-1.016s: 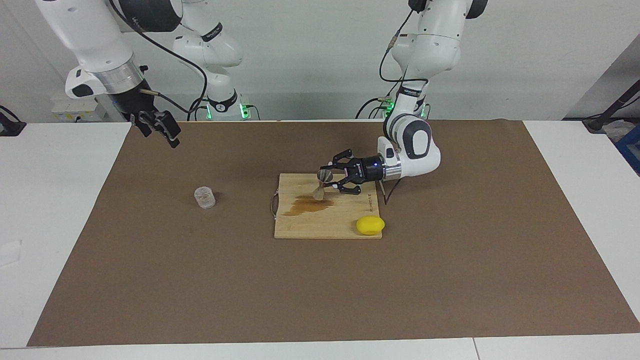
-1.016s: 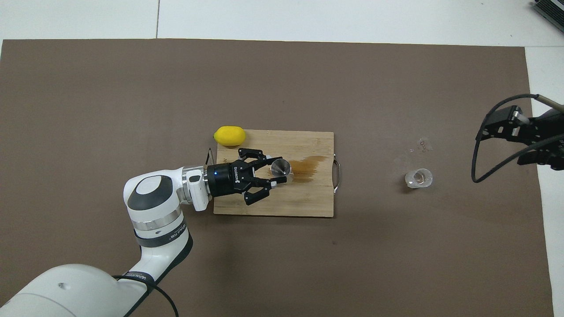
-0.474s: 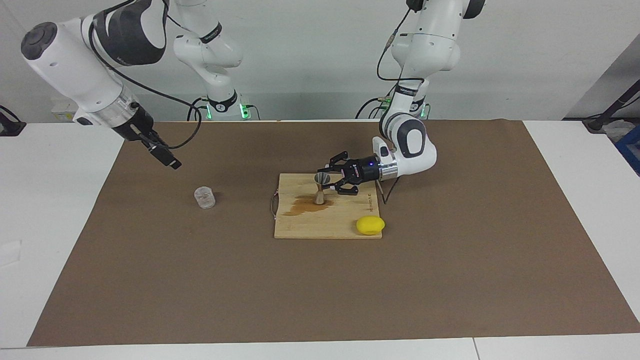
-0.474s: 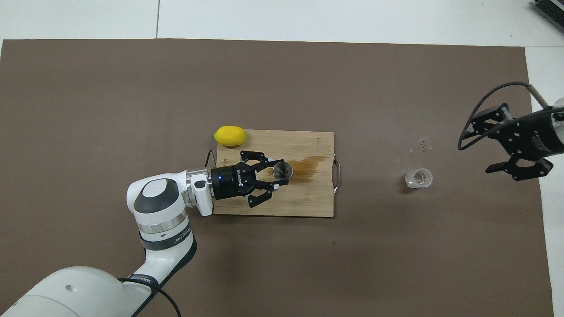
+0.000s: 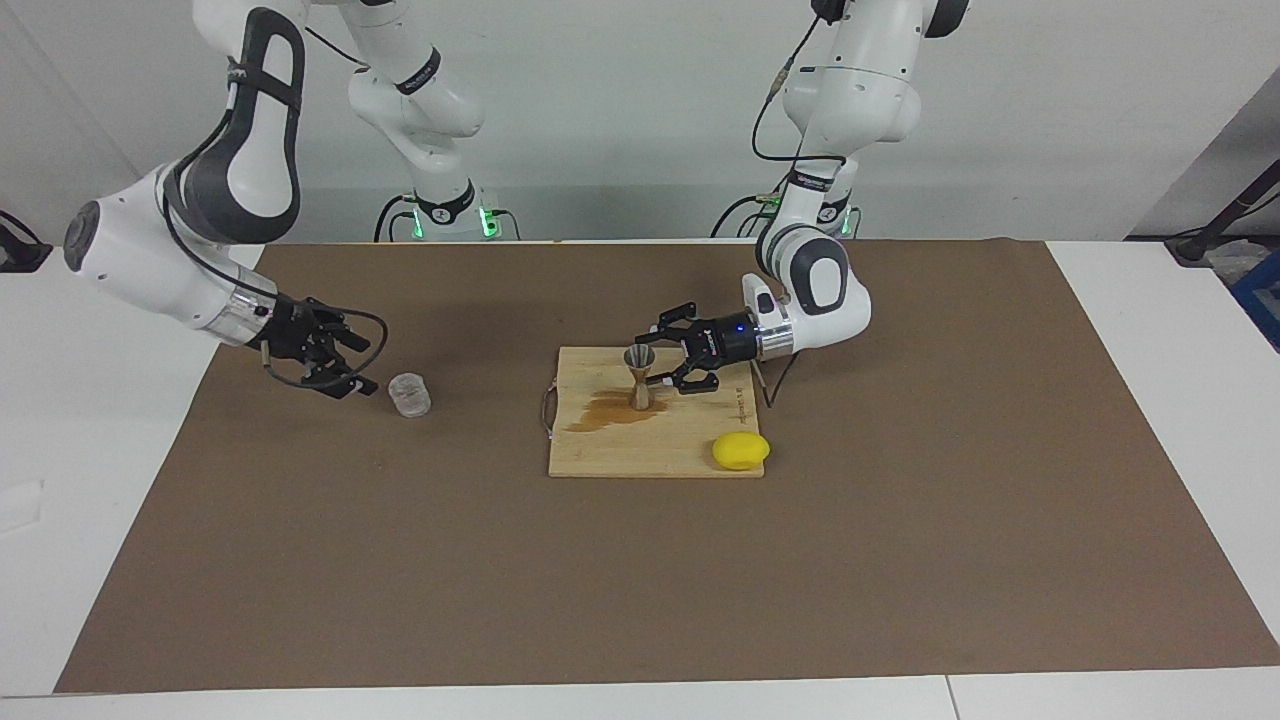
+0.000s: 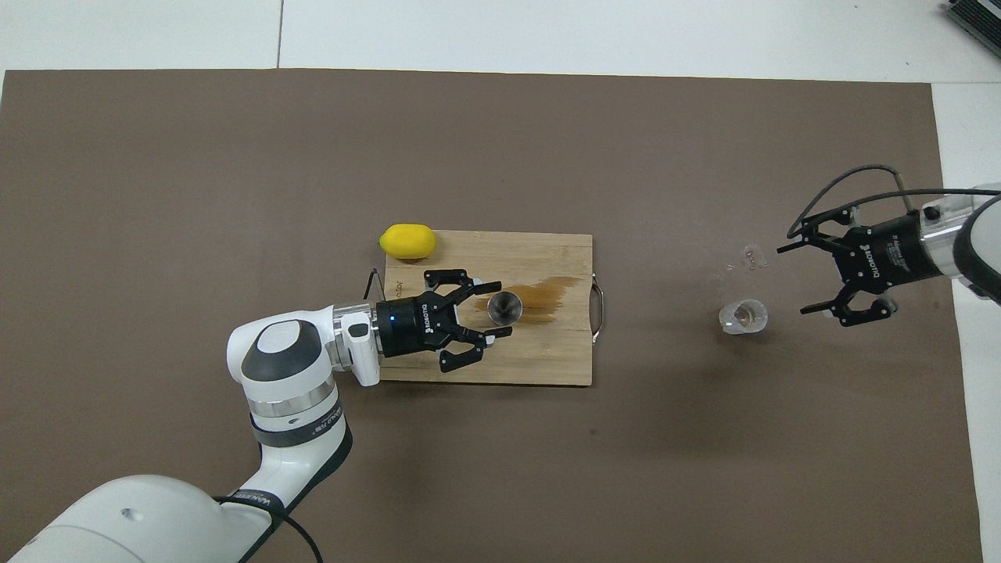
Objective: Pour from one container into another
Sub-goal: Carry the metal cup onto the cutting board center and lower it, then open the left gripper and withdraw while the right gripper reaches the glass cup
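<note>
Right gripper (image 5: 360, 367) hangs low over the brown mat (image 5: 900, 560) at the right arm's end of the table, fingers spread, tips aimed at the glass tumbler (image 5: 409, 394) and just short of it. I read a small gap between them. The tumbler stands upright on the mat, well apart from the cutting board (image 5: 650, 455), with open mat all round. On the board, the metal jigger (image 5: 640, 375) stands upright at the edge of a brown stain (image 5: 612, 410). Left gripper (image 5: 657, 362) lies level over the board, fingers parted to either side of the jigger, not pinching it. A lemon (image 5: 741, 450) sits at the board's corner farthest from the robots.
</note>
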You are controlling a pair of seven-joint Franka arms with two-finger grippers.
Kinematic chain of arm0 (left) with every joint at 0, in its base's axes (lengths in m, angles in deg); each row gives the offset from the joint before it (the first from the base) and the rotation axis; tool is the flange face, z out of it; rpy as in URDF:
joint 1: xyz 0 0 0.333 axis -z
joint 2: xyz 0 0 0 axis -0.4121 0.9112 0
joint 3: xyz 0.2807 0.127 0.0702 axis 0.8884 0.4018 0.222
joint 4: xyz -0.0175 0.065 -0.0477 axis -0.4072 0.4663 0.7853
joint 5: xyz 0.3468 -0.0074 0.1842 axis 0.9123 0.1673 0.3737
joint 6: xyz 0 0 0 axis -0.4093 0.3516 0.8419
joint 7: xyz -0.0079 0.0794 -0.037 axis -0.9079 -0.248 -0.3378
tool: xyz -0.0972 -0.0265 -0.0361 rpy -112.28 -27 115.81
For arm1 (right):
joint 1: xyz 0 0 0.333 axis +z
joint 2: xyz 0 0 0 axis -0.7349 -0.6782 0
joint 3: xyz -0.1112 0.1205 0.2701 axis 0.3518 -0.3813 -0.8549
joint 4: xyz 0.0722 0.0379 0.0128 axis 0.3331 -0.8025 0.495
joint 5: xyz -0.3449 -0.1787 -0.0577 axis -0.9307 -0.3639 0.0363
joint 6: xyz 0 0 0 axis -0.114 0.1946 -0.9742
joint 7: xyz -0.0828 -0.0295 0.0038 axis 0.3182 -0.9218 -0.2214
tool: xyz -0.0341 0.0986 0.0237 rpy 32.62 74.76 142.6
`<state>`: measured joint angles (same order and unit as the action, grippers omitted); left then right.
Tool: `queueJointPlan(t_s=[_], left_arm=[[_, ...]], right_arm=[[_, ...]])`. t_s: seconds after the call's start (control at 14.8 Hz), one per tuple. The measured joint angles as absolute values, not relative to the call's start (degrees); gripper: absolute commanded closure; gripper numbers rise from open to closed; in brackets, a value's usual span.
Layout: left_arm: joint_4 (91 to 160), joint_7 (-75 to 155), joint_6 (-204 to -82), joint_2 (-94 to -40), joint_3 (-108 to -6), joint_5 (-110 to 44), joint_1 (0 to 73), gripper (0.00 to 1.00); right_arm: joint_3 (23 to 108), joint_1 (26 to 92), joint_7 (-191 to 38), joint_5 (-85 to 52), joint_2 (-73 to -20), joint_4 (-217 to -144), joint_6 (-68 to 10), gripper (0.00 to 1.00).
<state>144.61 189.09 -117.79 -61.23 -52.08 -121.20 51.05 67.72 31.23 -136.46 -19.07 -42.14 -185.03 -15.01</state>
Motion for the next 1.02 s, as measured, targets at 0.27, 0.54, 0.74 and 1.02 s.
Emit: queueJointPlan(t_s=[0.27,0.54,0.74,1.02], left_arm=[[144.7,189.1,-117.8,-61.2,-51.9,-121.2,51.0,0.00],[144.8,189.2,-117.4,-61.4,-51.0,-120.0,49.9,0.00],[145.3,189.2,-115.6,-62.3,-50.8,-115.2,46.8,0.00],[145.5,189.2,-112.9,-64.4,-50.6,-104.2,40.0,0.00]], right_arm=[[67.8,29.5,-139.9,-16.2,-43.2,-188.9,-18.6,0.00],[67.8,27.5,-139.9,-12.5,-43.2,-193.5,-21.8,0.00],[67.8,26.4,-136.7,-10.2,-44.1,-196.1,-23.5,0.00],[67.8,25.8,-131.0,-5.7,-46.9,-197.6,-24.7,0.00]])
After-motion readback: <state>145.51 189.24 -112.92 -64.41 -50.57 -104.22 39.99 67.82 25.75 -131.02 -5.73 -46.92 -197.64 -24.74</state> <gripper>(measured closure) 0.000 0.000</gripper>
